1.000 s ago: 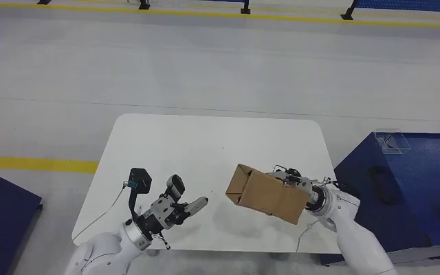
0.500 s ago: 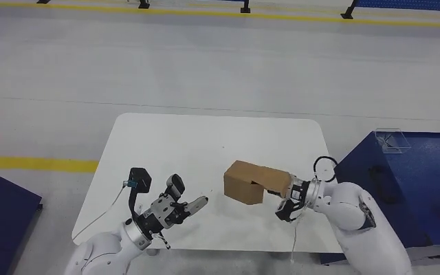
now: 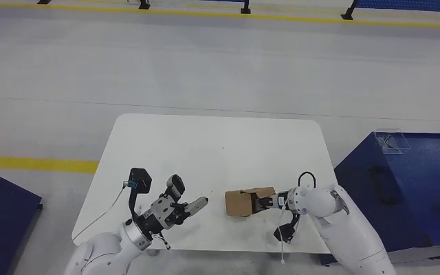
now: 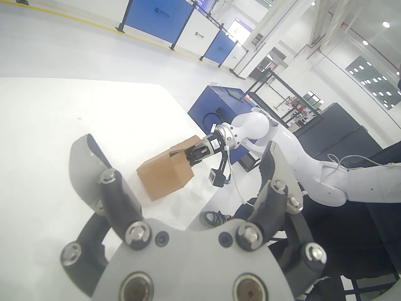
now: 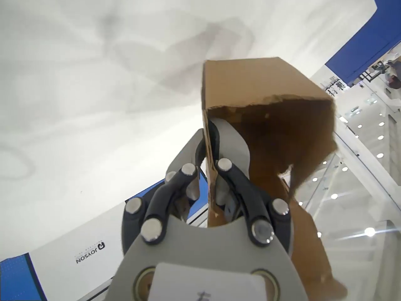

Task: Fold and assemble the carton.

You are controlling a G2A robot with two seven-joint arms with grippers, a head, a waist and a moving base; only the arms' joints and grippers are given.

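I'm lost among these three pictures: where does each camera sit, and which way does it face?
Top view: above the arms, looking down at the table; left gripper open, right gripper holding the carton.
Left wrist view: on the left wrist, facing across the table past its own fingers toward the right arm.
Right wrist view: on the right wrist, facing along its fingers clamped on a carton wall.
Shared: top and left wrist views both show the right gripper holding the carton.

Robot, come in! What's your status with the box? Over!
Left pincer open, empty, over the table's near edge. Right pincer shut on a wall of the box. Box above the table, one end open.
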